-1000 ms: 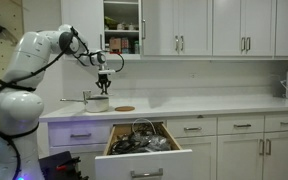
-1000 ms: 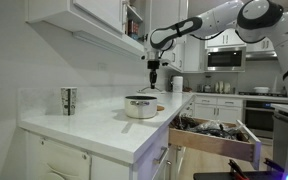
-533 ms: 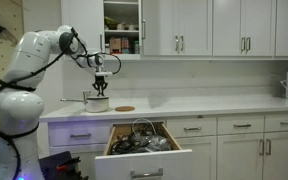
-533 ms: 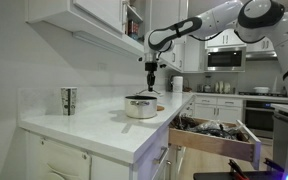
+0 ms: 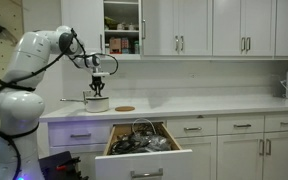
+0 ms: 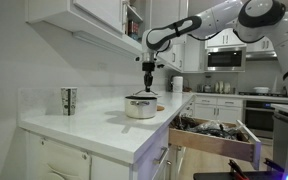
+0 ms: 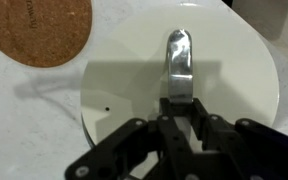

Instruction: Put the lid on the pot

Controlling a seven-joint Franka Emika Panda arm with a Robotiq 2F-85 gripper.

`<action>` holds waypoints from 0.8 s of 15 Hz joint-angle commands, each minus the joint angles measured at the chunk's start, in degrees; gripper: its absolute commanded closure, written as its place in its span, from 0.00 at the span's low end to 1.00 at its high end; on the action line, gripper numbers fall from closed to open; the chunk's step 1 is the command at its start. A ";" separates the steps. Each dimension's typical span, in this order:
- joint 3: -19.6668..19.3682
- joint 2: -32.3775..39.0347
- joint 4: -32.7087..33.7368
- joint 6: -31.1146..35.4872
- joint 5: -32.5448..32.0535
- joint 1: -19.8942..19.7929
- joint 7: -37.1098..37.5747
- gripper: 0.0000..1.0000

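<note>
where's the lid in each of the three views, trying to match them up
In an exterior view: the lid is left of centre, at the top of the pot on the counter.
In an exterior view: the lid is mid-picture, again at the pot's top.
Wrist view: the lid fills the centre and right, its handle between the fingers.
Shared landmark: the gripper, right above the lid in all three.

One pot [image 6: 140,107], one lid [image 7: 219,75], one cork disc [image 7: 42,28], one white cup [image 6: 69,100], one open drawer [image 5: 144,158]
</note>
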 commanded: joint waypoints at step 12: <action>0.29 0.04 0.56 1.77 -0.87 0.81 -0.67 0.94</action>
